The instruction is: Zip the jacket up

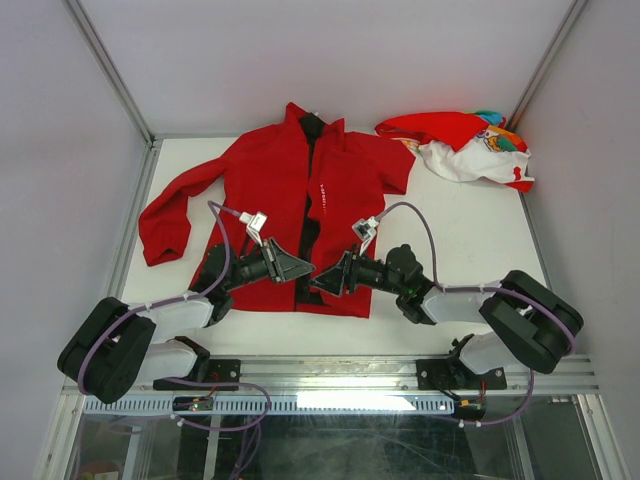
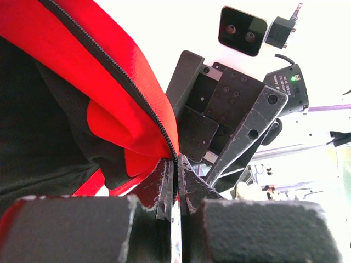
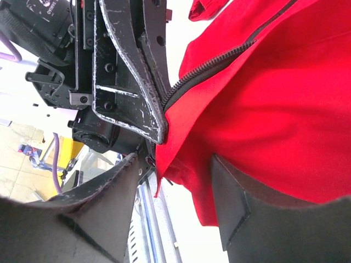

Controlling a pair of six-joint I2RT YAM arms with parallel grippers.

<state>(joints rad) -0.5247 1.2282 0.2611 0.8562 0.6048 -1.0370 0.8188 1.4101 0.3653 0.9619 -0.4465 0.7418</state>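
Observation:
The red jacket (image 1: pixel 290 190) lies flat on the white table, collar far, front open with black lining showing along the zipper. Both grippers meet at the bottom hem by the zipper. My left gripper (image 1: pixel 300 268) is shut on the jacket's zipper edge; in the left wrist view its fingertips (image 2: pixel 175 167) pinch the black zipper tape (image 2: pixel 131 90) at the lower end and lift it. My right gripper (image 1: pixel 326 277) is open; in the right wrist view (image 3: pixel 173 186) its fingers stand wide apart around the lower corner of the other red panel (image 3: pixel 263 98), beside the left gripper's finger (image 3: pixel 131 82).
A smaller red-and-white garment with colourful print (image 1: pixel 470 145) lies at the back right corner. White walls with metal posts enclose the table (image 1: pixel 480 240). An aluminium rail (image 1: pixel 330 375) runs along the near edge between the arm bases.

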